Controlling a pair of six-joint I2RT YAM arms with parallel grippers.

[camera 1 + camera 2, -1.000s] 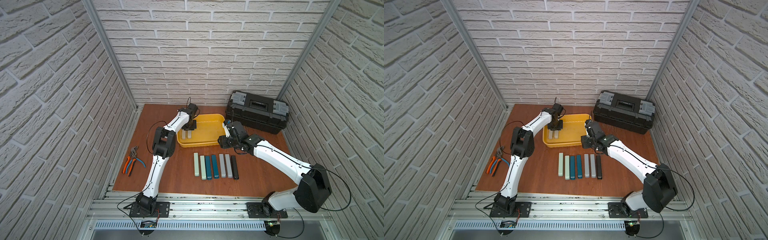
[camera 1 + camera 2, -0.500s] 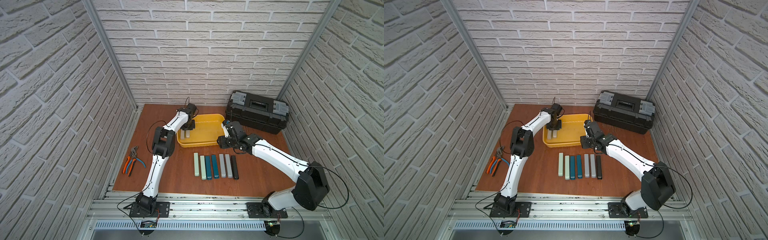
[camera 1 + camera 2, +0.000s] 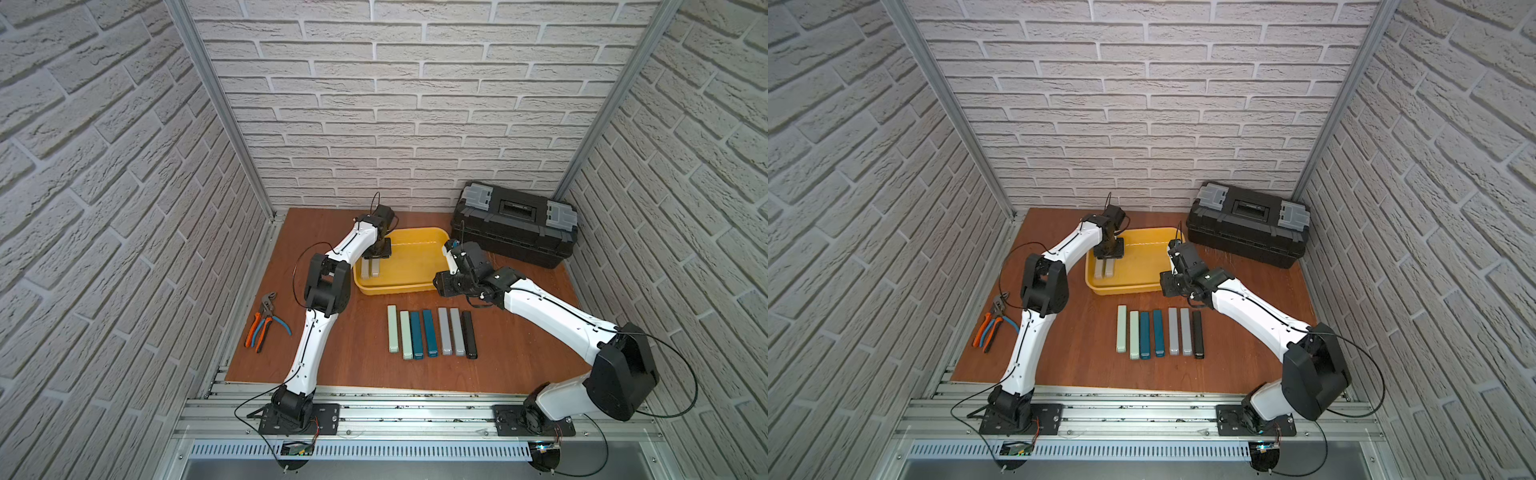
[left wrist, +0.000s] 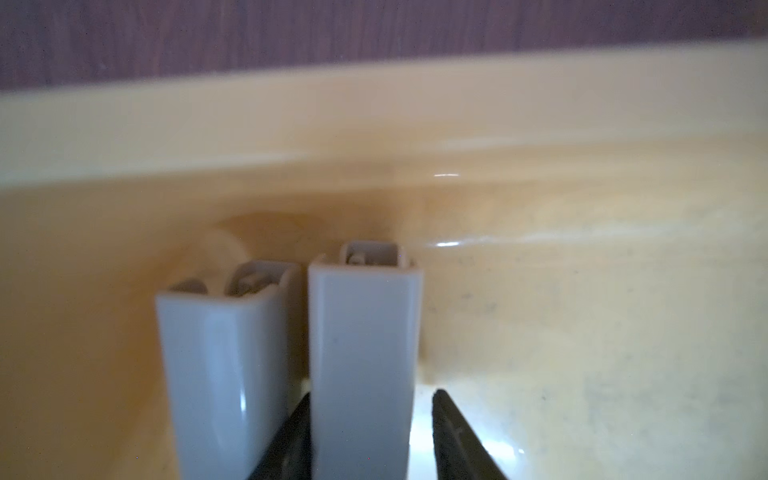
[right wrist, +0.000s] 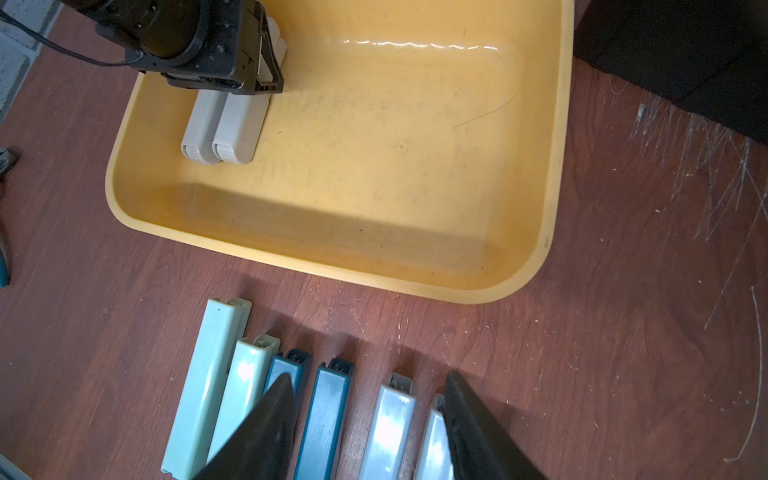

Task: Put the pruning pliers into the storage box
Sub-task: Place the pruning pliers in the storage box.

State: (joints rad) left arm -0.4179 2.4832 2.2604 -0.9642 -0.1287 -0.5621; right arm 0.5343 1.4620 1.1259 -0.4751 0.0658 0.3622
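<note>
Here, pruning pliers (image 3: 429, 332) aimed rearward, left claw (image 4: 370, 395) seemingly ajar

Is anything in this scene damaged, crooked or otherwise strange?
Only small things. The wooden table has white scratches next to the black toolbox. The seven bars on it lie parallel, but their ends are not level. Nothing is spilled.

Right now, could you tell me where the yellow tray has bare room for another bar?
The storage box floor is bare from the two beige bars across to its wall by the black toolbox. Crowded only under the left gripper, where those bars lie side by side.
</note>
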